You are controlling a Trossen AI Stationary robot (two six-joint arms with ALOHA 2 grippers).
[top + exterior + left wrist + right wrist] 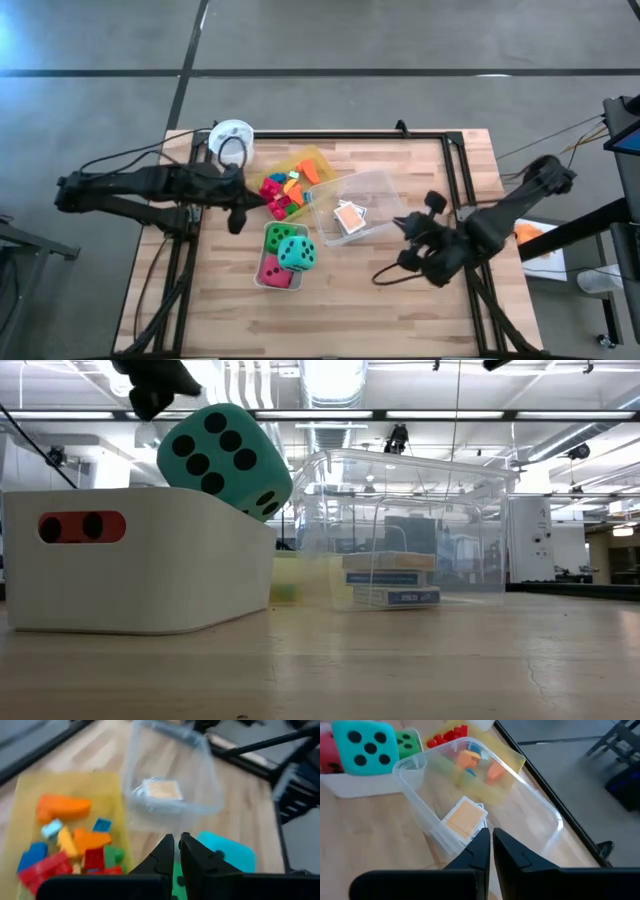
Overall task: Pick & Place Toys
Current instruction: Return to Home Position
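Note:
Three dotted dice lie in a white bin (262, 275): green (285, 236), teal (298, 254) and red (276, 271). The teal die (225, 460) rests on the others and stands above the bin's rim. Small bright blocks (75, 847) lie in a yellow tray (312, 162). Card packs (465, 819) are stacked on the floor of a clear plastic box (375, 190). My left gripper (177, 851) is shut and holds nothing; it hangs over the table by the tray's near left corner. My right gripper (491, 840), also shut and holding nothing, hangs to the right of the clear box.
A white round cup (232, 137) stands at the far left of the table, beyond the tray. A black cable (390, 275) loops in the air by the right gripper. Bare wood lies along the near edge (330, 325) and at the right.

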